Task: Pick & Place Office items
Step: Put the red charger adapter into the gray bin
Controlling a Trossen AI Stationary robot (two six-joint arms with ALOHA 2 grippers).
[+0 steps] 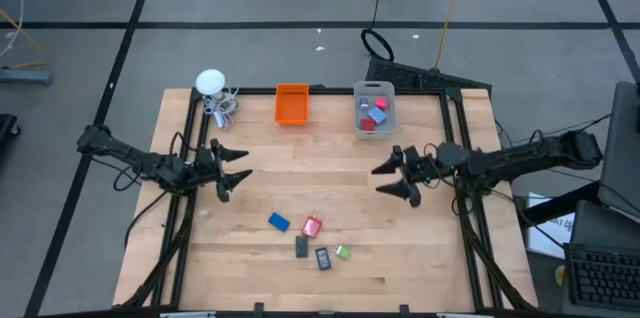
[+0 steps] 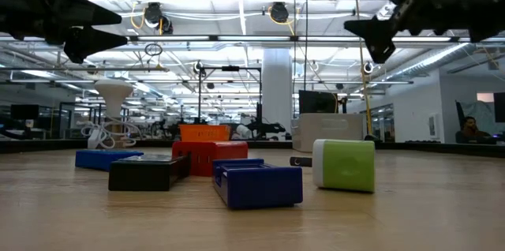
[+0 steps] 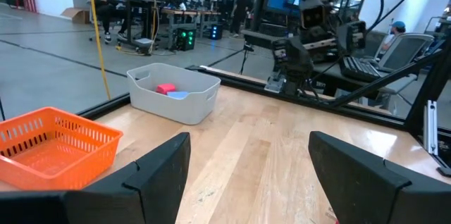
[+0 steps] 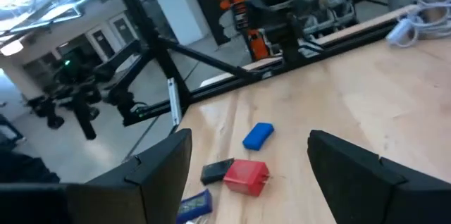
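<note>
Several office items lie in a cluster on the wooden table near its front edge: a blue block (image 1: 278,222), a red one (image 1: 312,226), a dark grey flat piece (image 1: 302,247), a dark blue piece (image 1: 323,258) and a green bit (image 1: 343,252). More red, pink and blue pieces lie in the clear grey bin (image 1: 374,126) at the back. My left gripper (image 1: 232,167) hovers open over the table's left part. My right gripper (image 1: 392,180) hovers open over the right part, above and beyond the cluster. The right wrist view shows the blue block (image 4: 258,135) and the red block (image 4: 246,177) below it.
An orange bin (image 1: 291,104) stands at the back centre, left of the grey bin. A white round gadget (image 1: 210,82) with a coiled cable (image 1: 222,108) sits at the back left corner. Bare wood lies between the two grippers and along the right edge.
</note>
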